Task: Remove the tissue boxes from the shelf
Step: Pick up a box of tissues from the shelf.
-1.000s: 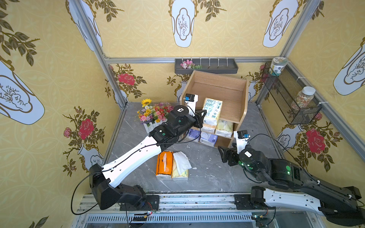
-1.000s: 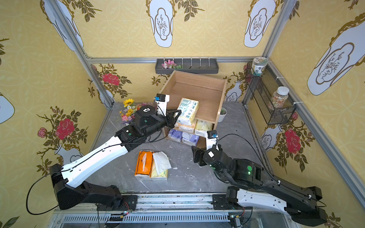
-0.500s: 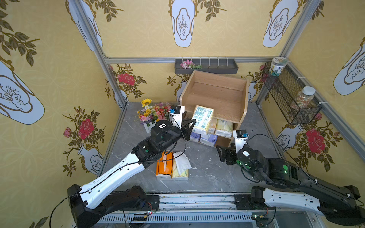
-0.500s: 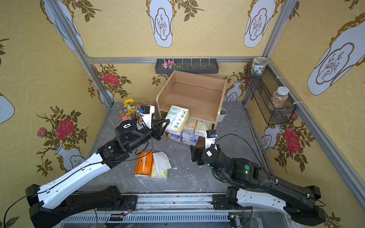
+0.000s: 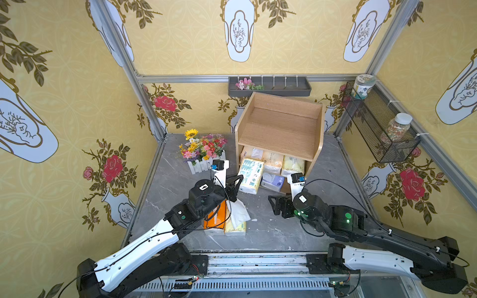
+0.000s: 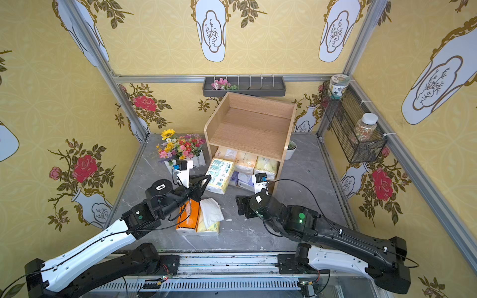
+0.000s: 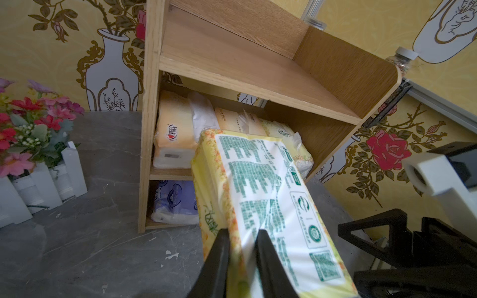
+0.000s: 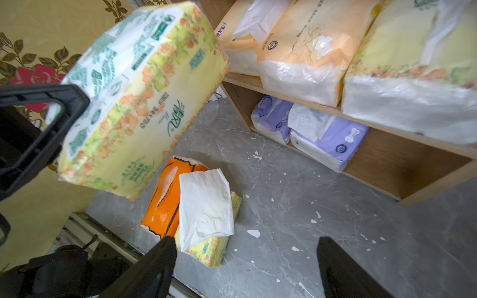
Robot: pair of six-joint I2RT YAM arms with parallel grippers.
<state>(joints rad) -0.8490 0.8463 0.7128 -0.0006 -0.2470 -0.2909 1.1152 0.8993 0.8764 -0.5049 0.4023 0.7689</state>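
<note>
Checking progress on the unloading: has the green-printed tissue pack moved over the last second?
Yes. Held by the left gripper, the green-printed pack has come forward off the shelf, toward the orange pack.

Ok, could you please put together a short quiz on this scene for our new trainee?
1. True or false: the left gripper is shut on the green-printed pack.
2. How many tissue packs sit inside the shelf?
3. Which packs lie on the table? A. the orange pack and a pale yellow pack; B. two red packs; C. none.
Key: 1. True. 2. Five: three on the middle tier, two lavender packs on the bottom tier. 3. A.
</note>
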